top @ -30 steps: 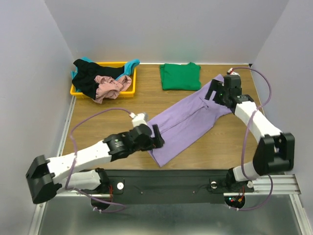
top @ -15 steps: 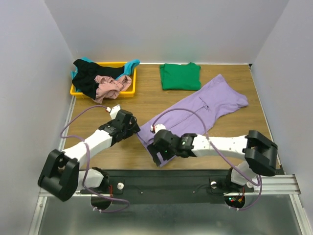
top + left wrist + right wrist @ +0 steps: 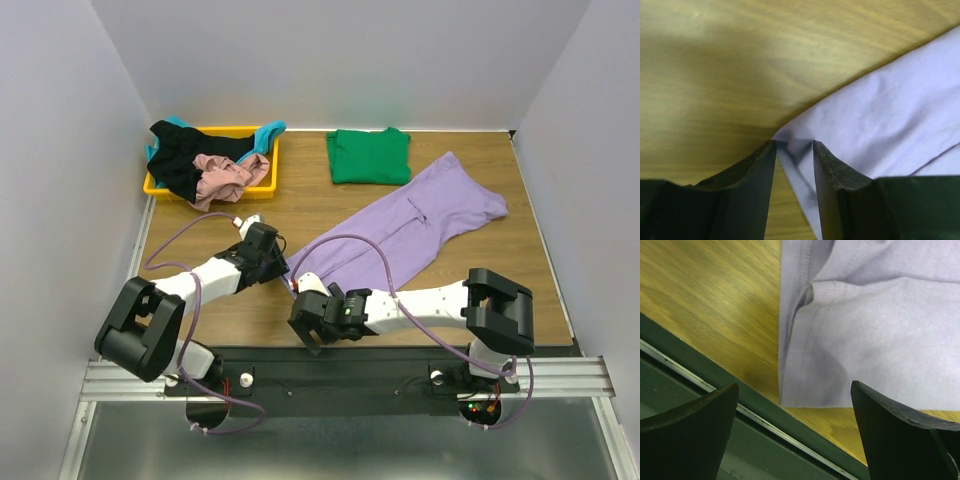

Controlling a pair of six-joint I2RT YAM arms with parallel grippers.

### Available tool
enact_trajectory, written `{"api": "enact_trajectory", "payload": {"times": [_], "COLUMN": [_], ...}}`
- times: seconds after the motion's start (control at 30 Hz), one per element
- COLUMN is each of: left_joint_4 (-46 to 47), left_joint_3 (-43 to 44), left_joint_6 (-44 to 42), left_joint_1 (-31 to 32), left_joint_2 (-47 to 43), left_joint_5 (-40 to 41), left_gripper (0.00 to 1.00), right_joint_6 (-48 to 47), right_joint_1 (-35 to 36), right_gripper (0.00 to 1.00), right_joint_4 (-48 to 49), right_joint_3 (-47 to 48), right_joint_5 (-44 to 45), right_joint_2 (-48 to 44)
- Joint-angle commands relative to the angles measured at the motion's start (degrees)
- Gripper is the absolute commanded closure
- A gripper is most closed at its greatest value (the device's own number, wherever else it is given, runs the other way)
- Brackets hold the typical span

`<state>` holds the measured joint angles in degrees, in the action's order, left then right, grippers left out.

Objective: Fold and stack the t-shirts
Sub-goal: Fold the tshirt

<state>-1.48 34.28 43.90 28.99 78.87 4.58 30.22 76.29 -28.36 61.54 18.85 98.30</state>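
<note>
The purple t-shirt (image 3: 400,235) lies spread out diagonally on the wooden table. My left gripper (image 3: 280,268) is at its near-left corner. In the left wrist view the jaws (image 3: 792,145) stand narrow, and a raised fold of the purple t-shirt (image 3: 890,115) sits between the tips, touching both fingers. My right gripper (image 3: 308,338) hangs wide open over the shirt's near hem by the table's front edge. In the right wrist view the gripper (image 3: 795,387) has the hem of the purple t-shirt (image 3: 880,340) between its spread fingers, untouched.
A folded green t-shirt (image 3: 369,156) lies at the back centre. The yellow tray (image 3: 262,187) at the back left holds a black t-shirt (image 3: 185,160), a pink one (image 3: 225,178) and a teal one (image 3: 268,130). The dark front rail (image 3: 715,385) runs just below the hem.
The right arm swung from the shirt's far end to its near hem. The left gripper moved to the near-left corner, and its jaws narrowed onto the cloth.
</note>
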Motion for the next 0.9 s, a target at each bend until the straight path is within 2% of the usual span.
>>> {"api": "enact_trajectory", "payload": {"times": [0.0, 0.03, 0.07, 0.13, 0.17, 0.2, 0.27, 0.37, 0.4, 0.43, 0.5, 0.7, 0.87], "left_joint_4": [0.7, 0.6, 0.5, 0.2, -0.1, -0.8, -3.3, -6.6, -7.1, -8.2, -9.2, -15.8, -16.7], "left_joint_3": [-1.3, -1.4, -1.5, -1.6, -1.8, -1.9, -1.8, -1.5, -1.6, -1.7, -2.3, -3.3, -3.3], "left_joint_6": [0.0, 0.0, 0.0, 0.0, 0.2, 0.7, 1.8, 2.7, 2.9, 3.0, 4.0, 7.4, 7.9], "left_joint_1": [-0.2, -0.2, -0.3, -0.2, -0.2, -0.2, -0.2, -0.3, -0.2, -0.2, -0.3, -0.3, -0.3], "left_joint_2": [3.3, 3.8, 4.3, 4.2, 3.4, 2.9, 0.9, -2.2, -2.9, -3.6, -5.6, -13.3, -18.9], "left_joint_5": [-0.8, -0.7, -0.7, -0.9, -0.7, 0.6, 2.2, 5.4, 6.0, 6.3, 7.0, 11.1, 10.9], "left_gripper": [0.59, 0.65, 0.8, 0.98, 1.0, 1.0, 1.0, 1.0, 1.0, 1.0, 1.0, 1.0, 1.0], "right_joint_6": [1.9, 1.9, 2.5, 2.5, 2.7, 2.7, 3.2, 3.1, 3.3, 3.4, 3.2, 3.5, 6.5], "right_joint_1": [0.8, 0.8, 0.8, 0.9, 0.9, 0.9, 1.1, 1.5, 1.7, 1.9, 3.4, 8.3, 8.7], "right_gripper": [0.01, 0.02, 0.04, 0.08, 0.09, 0.15, 0.19, 0.41, 0.5, 0.69, 0.87, 0.99, 1.0], "right_joint_4": [-0.9, -1.0, -0.9, -1.0, -1.0, -1.0, -0.9, -1.0, -0.9, -0.9, -1.0, -0.7, -0.8], "right_joint_3": [2.3, 2.3, 2.0, 1.7, 1.5, 1.4, 1.7, 1.9, 2.2, 2.4, 3.6, 7.5, 7.9], "right_joint_5": [3.6, 3.4, 3.2, 3.4, 3.4, 3.0, 1.9, 1.6, 1.4, 1.0, 0.9, 1.0, 3.2], "right_joint_2": [0.5, 0.6, 0.7, 1.3, 1.6, 2.4, 3.4, 5.3, 5.7, 6.2, 6.7, 7.3, 4.7]}}
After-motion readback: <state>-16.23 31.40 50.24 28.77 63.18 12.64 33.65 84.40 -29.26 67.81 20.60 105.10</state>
